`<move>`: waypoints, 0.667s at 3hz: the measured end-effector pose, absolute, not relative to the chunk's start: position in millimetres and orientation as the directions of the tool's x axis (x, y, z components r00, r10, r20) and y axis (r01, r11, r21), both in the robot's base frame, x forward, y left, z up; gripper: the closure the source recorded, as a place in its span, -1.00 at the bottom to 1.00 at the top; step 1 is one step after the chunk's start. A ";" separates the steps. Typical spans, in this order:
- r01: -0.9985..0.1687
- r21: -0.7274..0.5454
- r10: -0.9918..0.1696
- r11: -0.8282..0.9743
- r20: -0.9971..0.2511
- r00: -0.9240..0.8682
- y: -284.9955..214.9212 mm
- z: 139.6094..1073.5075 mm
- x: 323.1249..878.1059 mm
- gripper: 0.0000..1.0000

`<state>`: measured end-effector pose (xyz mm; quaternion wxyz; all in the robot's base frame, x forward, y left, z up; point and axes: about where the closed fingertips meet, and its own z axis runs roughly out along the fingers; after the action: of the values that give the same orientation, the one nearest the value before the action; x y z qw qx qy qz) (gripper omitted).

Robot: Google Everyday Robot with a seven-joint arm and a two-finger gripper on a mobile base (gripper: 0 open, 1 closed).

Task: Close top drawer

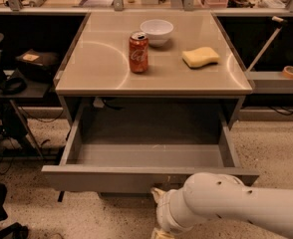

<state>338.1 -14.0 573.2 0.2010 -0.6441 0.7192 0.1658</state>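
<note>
The top drawer is a wide shallow grey metal drawer, pulled far out from under the tabletop, and its inside looks empty. Its flat front faces me low in the camera view. My white arm reaches in from the bottom right. The gripper is at the arm's left end, just below the bottom edge of the drawer front, slightly right of centre. Most of the gripper is hidden behind the wrist.
On the tabletop stand a red cola can, a white bowl and a yellow sponge. A black stand with gear is at the left. A shelf with a tape roll is at the right.
</note>
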 end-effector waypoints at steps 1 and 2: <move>-0.991 -0.004 -0.852 0.136 -0.511 -0.115 -36.1 570.1 346.7 -1.00; -0.990 0.009 -0.847 0.142 -0.517 -0.126 -50.2 562.8 374.3 -1.00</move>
<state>374.3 -50.2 562.8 0.1998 -0.6300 0.7288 0.1791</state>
